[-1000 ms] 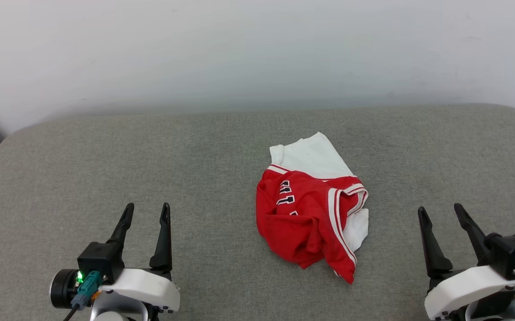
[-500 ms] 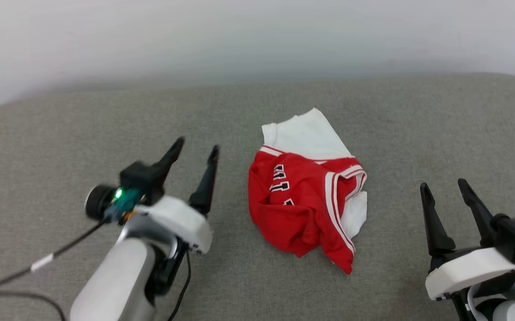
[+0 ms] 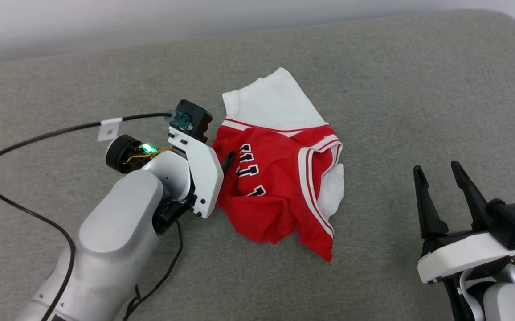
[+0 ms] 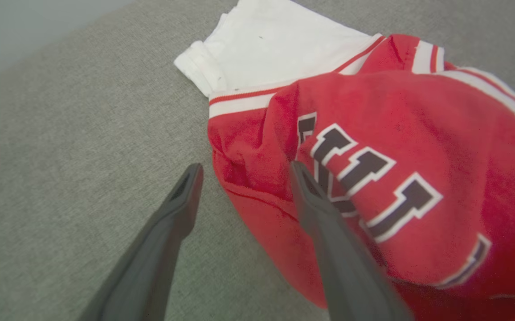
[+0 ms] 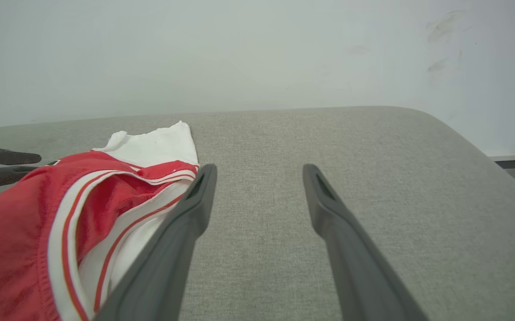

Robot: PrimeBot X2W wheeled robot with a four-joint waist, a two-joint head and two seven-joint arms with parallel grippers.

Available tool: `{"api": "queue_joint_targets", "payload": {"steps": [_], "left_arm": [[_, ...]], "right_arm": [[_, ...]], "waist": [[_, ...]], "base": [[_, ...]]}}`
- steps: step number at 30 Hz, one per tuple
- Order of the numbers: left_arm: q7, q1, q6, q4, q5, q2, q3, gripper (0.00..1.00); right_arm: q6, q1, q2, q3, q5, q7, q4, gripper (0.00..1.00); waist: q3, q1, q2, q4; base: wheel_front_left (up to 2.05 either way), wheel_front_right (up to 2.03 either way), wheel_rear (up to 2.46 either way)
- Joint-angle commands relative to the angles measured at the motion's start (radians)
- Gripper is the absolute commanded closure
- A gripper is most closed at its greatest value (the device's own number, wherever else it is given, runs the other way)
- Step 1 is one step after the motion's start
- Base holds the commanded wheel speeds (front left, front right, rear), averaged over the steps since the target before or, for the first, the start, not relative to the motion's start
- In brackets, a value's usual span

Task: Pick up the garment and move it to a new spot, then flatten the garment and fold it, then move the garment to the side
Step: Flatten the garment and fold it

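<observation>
The left gripper [image 3: 227, 161] in the head view sits at the left edge of the garment [image 3: 275, 187], jaws apart and holding nothing, one dark fingertip showing against the red cloth. The garment lies crumpled near the middle of the grey cushion [image 3: 395, 89]. The right gripper [image 3: 435, 167] stands well apart at the lower right, likewise spread and empty. In the left wrist view the left gripper [image 4: 244, 167] straddles the red hem: one finger is over bare cushion, the other over the cloth beside the black lettering of the garment [image 4: 373, 133]. For a good pick-up, I judge it should sink until the outer finger slides under the edge, then close on a thick fold rather than a single layer, so the cloth does not slip when lifted. In the right wrist view the right gripper [image 5: 259, 167] points past the striped trim of the garment [image 5: 26, 214], which lies to its left. The heap's long axis runs from the white sleeve at the far end to the red point at the near end, slanting toward the robot's right.
</observation>
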Motion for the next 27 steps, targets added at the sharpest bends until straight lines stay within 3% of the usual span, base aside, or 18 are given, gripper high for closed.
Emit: {"api": "queue_joint_targets", "payload": {"steps": [1,9,10,11,12,15,20,27], "left_arm": [[0.038,-0.024,-0.005,0.027,-0.014,0.013,-0.025,0.0],[0.268,-0.063,-0.007,0.114,-0.154,0.054,-0.235,0.0],[0.283,-0.067,-0.008,0.117,-0.171,0.056,-0.253,0.51],[0.293,-0.066,-0.008,0.119,-0.191,0.055,-0.27,0.68],[0.292,-0.067,-0.009,0.117,-0.203,0.055,-0.282,1.0],[0.238,-0.095,-0.007,0.117,-0.204,0.066,-0.301,1.0],[0.06,-0.15,0.01,0.11,-0.164,0.067,-0.269,1.0],[-0.136,-0.072,0.096,0.005,-0.146,0.095,-0.215,1.0]], "right_arm": [[-0.001,-0.017,0.001,0.005,0.005,-0.01,0.006,0.0],[-0.001,-0.036,0.001,0.025,0.028,-0.038,0.048,0.0],[-0.001,-0.039,0.001,0.026,0.03,-0.041,0.053,0.0],[-0.001,-0.041,0.001,0.027,0.03,-0.044,0.056,0.0],[-0.001,-0.042,0.001,0.027,0.031,-0.046,0.059,0.0],[-0.001,-0.043,0.001,0.026,0.033,-0.049,0.071,0.0],[-0.001,-0.022,0.001,0.008,0.021,-0.041,0.079,0.0],[-0.001,-0.001,0.001,-0.007,0.0,-0.017,0.067,0.0]], "waist": [[0.026,-0.0002,0.0,-0.025],[0.056,-0.0002,0.0,-0.059],[0.057,-0.0002,0.0,-0.062],[0.057,-0.0002,0.0,-0.064],[0.057,-0.0002,0.0,-0.066],[0.051,-0.0002,0.0,-0.068],[0.02,-0.0002,0.0,-0.034],[-0.052,-0.0002,0.0,0.058]], "base": [[0.0,0.0,0.0],[0.0,0.0,0.0],[0.0,0.0,0.0],[0.0,0.0,0.0],[0.0,0.0,0.0],[0.0,0.0,0.0],[0.0,0.0,0.0],[0.0,0.0,0.0]]}}
